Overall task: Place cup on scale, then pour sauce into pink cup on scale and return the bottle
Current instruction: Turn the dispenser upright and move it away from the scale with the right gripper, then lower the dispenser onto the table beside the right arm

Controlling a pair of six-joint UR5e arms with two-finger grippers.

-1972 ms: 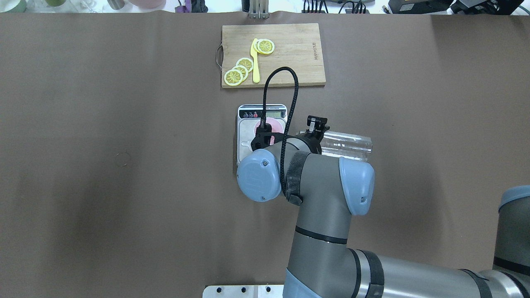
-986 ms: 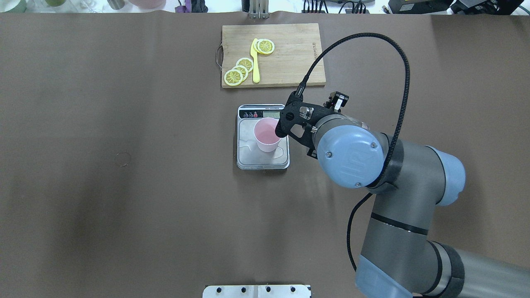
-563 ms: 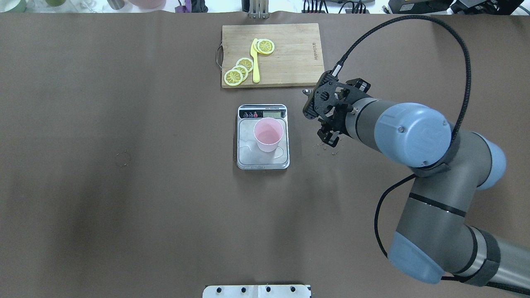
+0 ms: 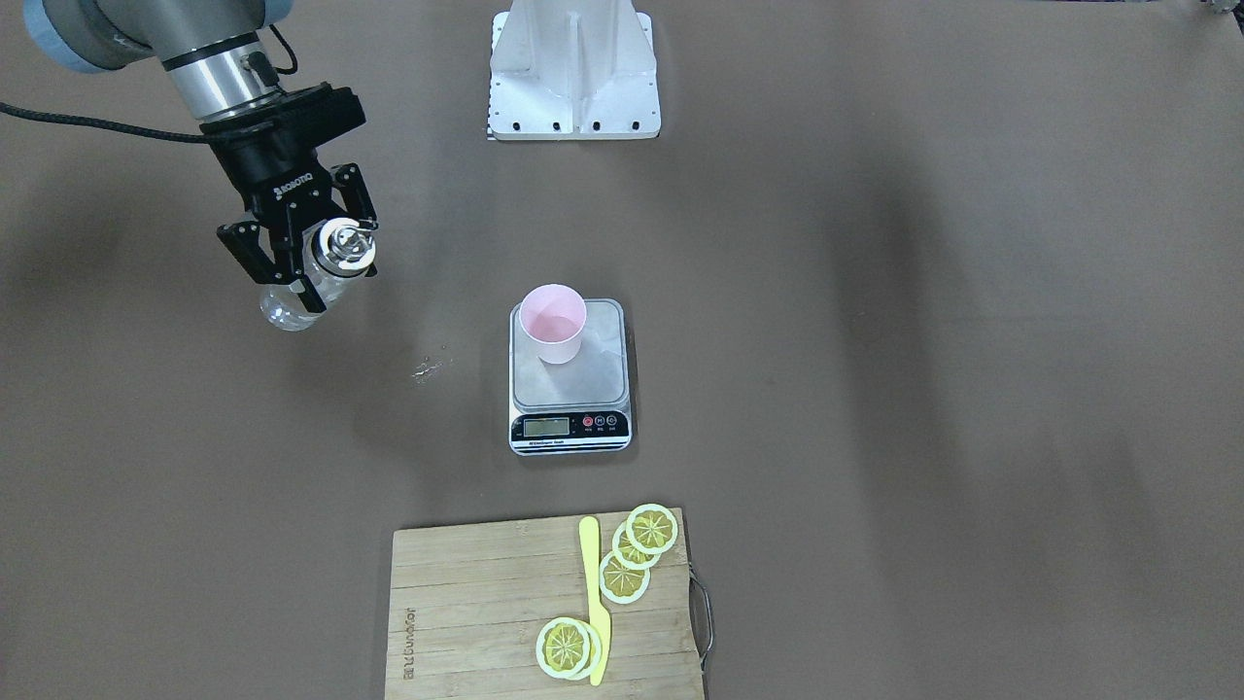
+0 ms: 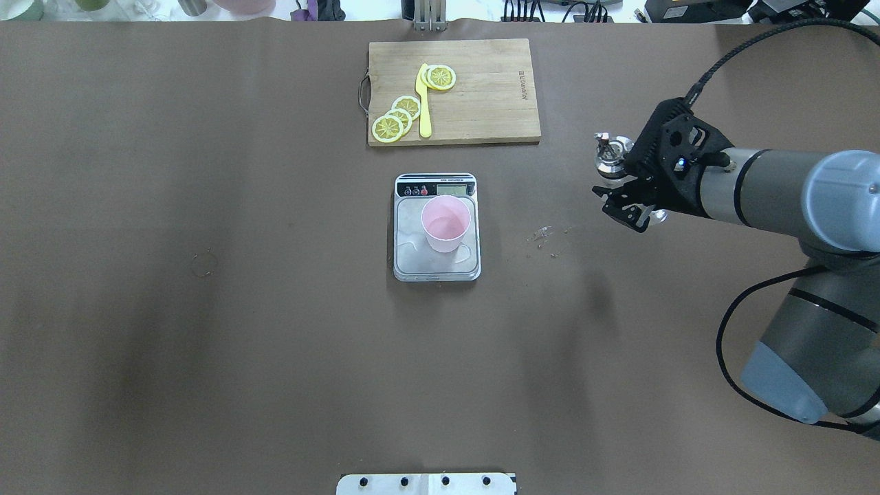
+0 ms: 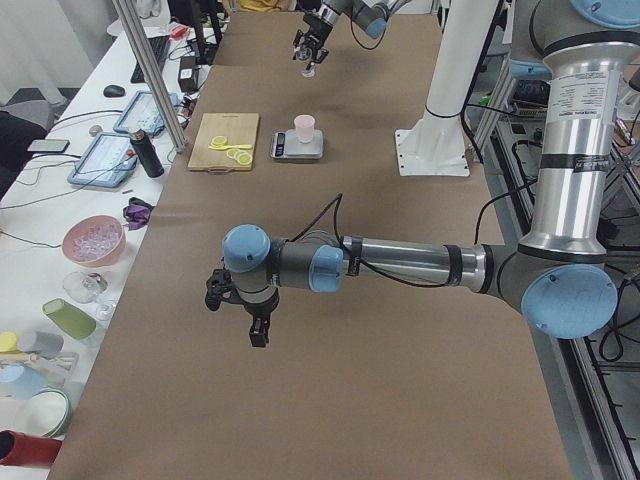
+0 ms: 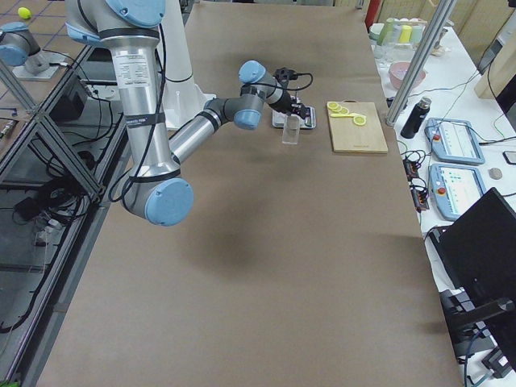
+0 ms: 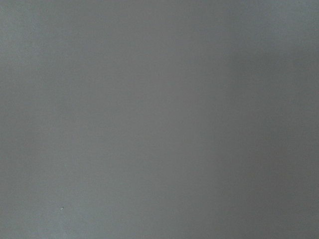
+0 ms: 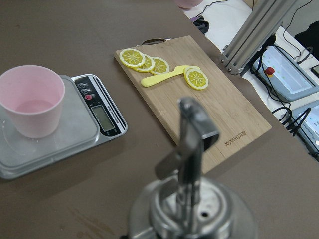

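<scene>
The pink cup [image 5: 445, 223] stands upright on the scale [image 5: 436, 187]; it also shows in the front view [image 4: 552, 324] and the right wrist view [image 9: 31, 107], with a little clear liquid at its bottom. My right gripper [image 5: 629, 199] is shut on the glass bottle [image 4: 292, 297], well off to the scale's right. The bottle is tilted, silver pourer cap [image 5: 608, 157] on top; the cap fills the right wrist view [image 9: 194, 199]. The bottle is held clear of the table. My left gripper [image 6: 245, 315] shows only in the exterior left view, over bare table; open or shut I cannot tell.
A wooden cutting board [image 5: 481, 89] with lemon slices and a yellow knife [image 5: 424, 103] lies beyond the scale. Small spilled drops [image 5: 543, 235] mark the brown table between scale and bottle. The robot's white base plate [image 4: 573, 68] is at the near edge.
My right arm has swung from over the scale out to the right with the bottle, which was lying tilted over the cup and is now less tilted. The cup stays on the scale.
</scene>
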